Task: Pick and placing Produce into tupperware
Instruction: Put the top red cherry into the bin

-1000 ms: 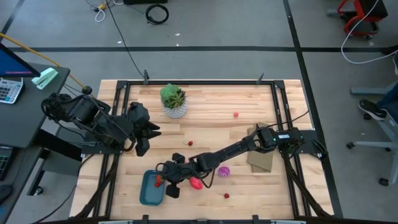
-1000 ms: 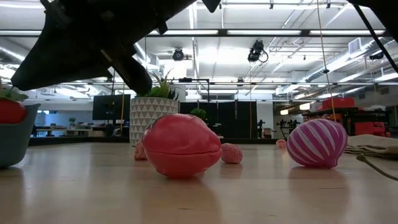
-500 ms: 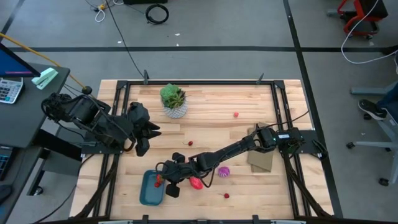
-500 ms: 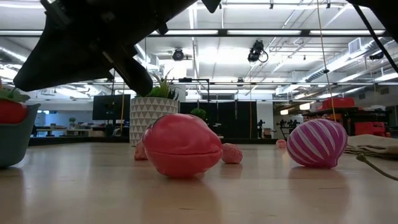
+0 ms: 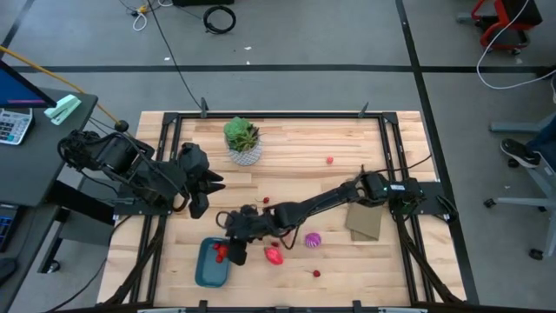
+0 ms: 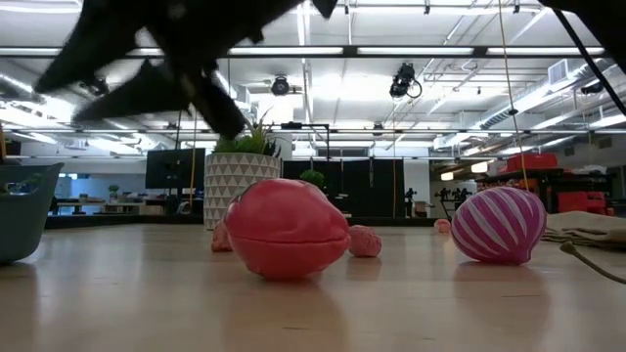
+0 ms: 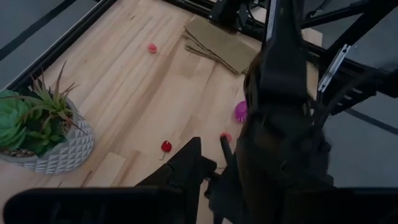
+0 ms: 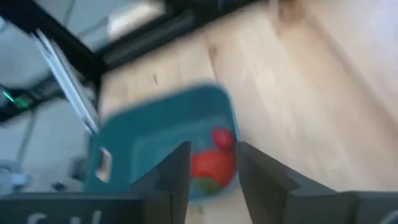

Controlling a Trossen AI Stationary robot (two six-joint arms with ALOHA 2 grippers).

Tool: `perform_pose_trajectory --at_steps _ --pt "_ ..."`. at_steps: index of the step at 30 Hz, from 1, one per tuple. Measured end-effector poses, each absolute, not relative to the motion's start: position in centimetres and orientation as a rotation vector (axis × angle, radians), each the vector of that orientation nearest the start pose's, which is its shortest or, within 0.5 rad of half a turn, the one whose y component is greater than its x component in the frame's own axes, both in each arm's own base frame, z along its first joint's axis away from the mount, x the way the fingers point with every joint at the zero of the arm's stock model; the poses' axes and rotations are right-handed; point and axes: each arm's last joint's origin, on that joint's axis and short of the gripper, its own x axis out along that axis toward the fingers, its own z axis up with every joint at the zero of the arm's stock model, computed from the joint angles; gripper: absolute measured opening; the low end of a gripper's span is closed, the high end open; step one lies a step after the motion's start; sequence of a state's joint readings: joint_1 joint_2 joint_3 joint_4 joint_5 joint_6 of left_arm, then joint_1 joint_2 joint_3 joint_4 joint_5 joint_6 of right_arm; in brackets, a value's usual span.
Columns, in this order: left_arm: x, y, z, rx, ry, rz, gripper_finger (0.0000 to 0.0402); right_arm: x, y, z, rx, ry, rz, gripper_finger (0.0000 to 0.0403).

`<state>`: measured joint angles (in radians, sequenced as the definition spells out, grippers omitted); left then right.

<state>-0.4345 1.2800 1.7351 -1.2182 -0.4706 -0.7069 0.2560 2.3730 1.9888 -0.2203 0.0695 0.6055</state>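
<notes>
In the tupperware (image 5: 208,264): red produce (image 5: 221,253).

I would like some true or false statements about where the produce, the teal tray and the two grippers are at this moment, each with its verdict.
1. A red piece lies inside the teal tray. True.
2. The purple ribbed ball is in the tray. False: it rests on the wooden table, right of the tray.
3. The right gripper is over the tray's right edge with its fingers apart. True.
4. The left gripper holds the oval pink piece. False: it holds nothing and waits at the table's left side; the oval piece lies on the table.
5. The green plant in its white pot stands beside the tray. False: it stands at the far side of the table.
</notes>
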Motion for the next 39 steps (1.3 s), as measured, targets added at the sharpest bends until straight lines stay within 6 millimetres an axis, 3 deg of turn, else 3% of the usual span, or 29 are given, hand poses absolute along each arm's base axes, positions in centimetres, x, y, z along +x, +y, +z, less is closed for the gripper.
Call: perform_pose_trajectory --at_steps 5,12,21,30,34,39 --pt "19.4 -7.2 45.3 -0.304 0.637 0.272 0.0107 51.0 11.9 24.4 0.509 0.592 -0.01 0.0139" --pt "19.5 -6.7 45.3 -0.284 0.638 0.285 0.0107 47.6 9.6 30.0 0.504 0.653 -0.061 0.0138" --pt "19.7 -5.8 45.2 -0.251 0.65 0.315 0.0107 42.7 8.3 34.6 0.531 0.767 -0.132 0.0135" --pt "19.7 -5.0 44.6 -0.211 0.706 0.355 0.0107 36.7 6.8 35.7 0.542 1.046 -0.46 0.0159" --pt "20.6 -5.5 42.9 -0.251 0.744 0.324 0.0107 36.1 6.8 35.1 0.563 1.136 -0.499 0.0182" --pt "22.6 -7.1 38.7 -0.294 0.749 0.295 0.0107 36.8 6.9 34.2 0.556 1.141 -0.53 0.0203"
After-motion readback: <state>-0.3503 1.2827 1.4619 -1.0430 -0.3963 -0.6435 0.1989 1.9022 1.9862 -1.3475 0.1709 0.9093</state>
